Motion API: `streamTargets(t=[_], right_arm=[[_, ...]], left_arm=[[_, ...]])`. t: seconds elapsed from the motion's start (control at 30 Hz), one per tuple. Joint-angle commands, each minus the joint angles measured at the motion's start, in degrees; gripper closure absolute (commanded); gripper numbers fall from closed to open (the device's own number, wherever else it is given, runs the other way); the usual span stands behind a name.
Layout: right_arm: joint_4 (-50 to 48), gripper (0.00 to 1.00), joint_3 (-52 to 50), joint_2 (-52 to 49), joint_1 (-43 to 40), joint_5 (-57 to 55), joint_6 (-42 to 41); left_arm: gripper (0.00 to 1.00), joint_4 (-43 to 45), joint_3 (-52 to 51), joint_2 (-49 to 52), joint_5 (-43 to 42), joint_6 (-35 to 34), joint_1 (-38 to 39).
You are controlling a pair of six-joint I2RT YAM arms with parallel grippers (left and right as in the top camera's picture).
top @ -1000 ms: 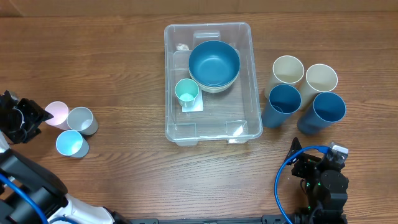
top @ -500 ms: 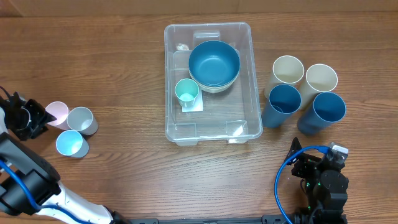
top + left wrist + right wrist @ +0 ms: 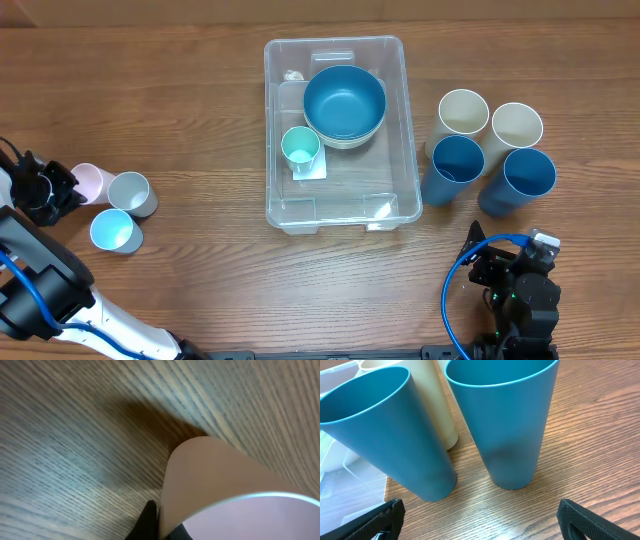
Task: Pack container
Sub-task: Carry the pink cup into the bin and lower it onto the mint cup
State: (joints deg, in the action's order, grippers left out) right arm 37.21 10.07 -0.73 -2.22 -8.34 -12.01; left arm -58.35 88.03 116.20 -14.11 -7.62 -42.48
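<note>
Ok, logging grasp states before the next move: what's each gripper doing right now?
Left gripper: jaws closed on the small pink plastic cup.
Right gripper: jaws open, holding nothing.

Pink cup [image 3: 215,480] seen close, its pale rim in view along its lower edge. Wood-grain table [image 3: 60,435] lies behind it, with a dark shadow just above and left of the cup. A black fingertip [image 3: 146,521] of the left gripper [image 3: 162,529] touches the cup's outer wall at its lower left. A second dark tip, seemingly inside the rim, is barely visible.
</note>
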Motion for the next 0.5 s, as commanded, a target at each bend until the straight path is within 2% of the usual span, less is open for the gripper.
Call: streamTargets(t=[0.0,0.23,0.33,0.47], right_arm=[[0.3,0.00,-0.9,0.6,-0.2,-0.4,-0.3],[0.3,0.00,-0.9,0.6,-0.2,-0.4,-0.3],[0.3,0.00,-0.9,0.6,-0.2,-0.4,-0.3],[0.3,0.00,-0.9,0.6,-0.2,-0.4,-0.3]], left_arm=[[0.96,-1.2,1.3,-1.7,3.9,-1.6,-0.2],[0.96,-4.4,9.4,-12.8,2.7,-2.3,2.2],[0.96,-4.6,13.4,-19.8,2.1,-2.0,7.6],[0.96,-4.5,15.4,-26.4,2.7,0.0,21.2]])
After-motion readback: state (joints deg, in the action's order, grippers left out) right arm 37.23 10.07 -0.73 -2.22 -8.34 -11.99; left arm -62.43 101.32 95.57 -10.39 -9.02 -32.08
